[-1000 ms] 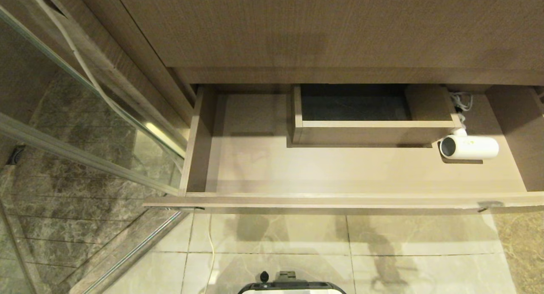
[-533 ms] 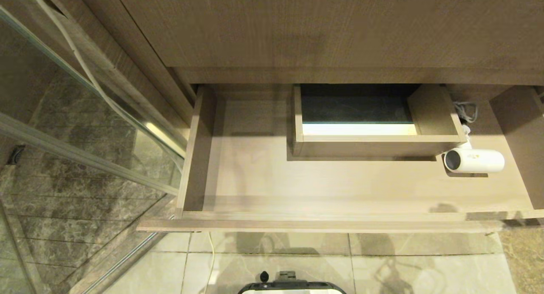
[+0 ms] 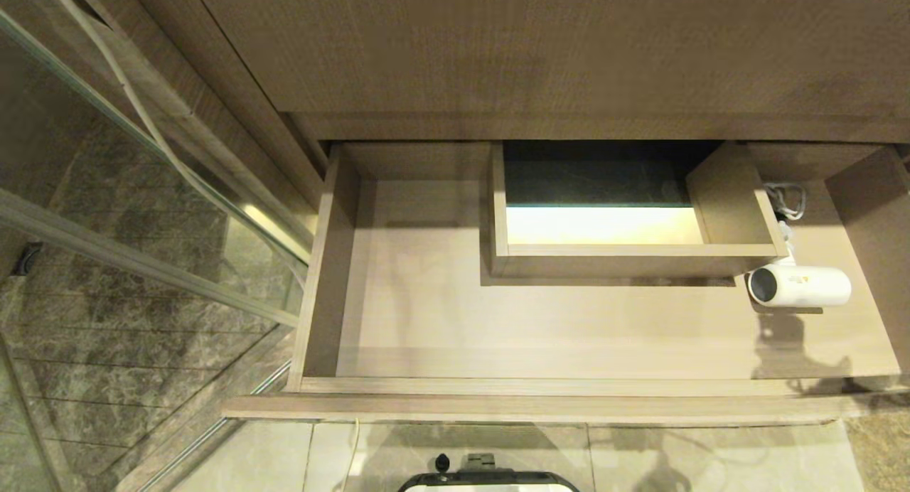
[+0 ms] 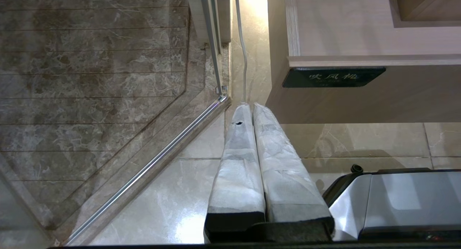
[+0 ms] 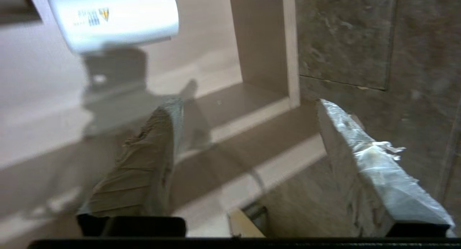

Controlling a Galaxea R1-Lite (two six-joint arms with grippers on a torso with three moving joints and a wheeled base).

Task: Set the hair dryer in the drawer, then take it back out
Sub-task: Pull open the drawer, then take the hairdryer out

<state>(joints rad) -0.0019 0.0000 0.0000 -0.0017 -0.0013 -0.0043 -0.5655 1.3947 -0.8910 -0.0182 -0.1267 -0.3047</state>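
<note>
One hair dryer (image 3: 800, 286) is lying in the open drawer (image 3: 540, 407), at its right end.
The right gripper (image 5: 248, 108) is hovering over the drawer's right front corner, fingers spread wide and empty; the left gripper (image 4: 252, 108) is hanging closed by the floor.

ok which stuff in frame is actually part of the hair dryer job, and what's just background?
Job:
- hair dryer, lying in the drawer's right end
- drawer, pulled out
- right gripper, open, over the drawer's front right corner
- left gripper, shut, parked near the drawer's labelled corner

Background:
- glass partition
- white cable
- floor tiles
</note>
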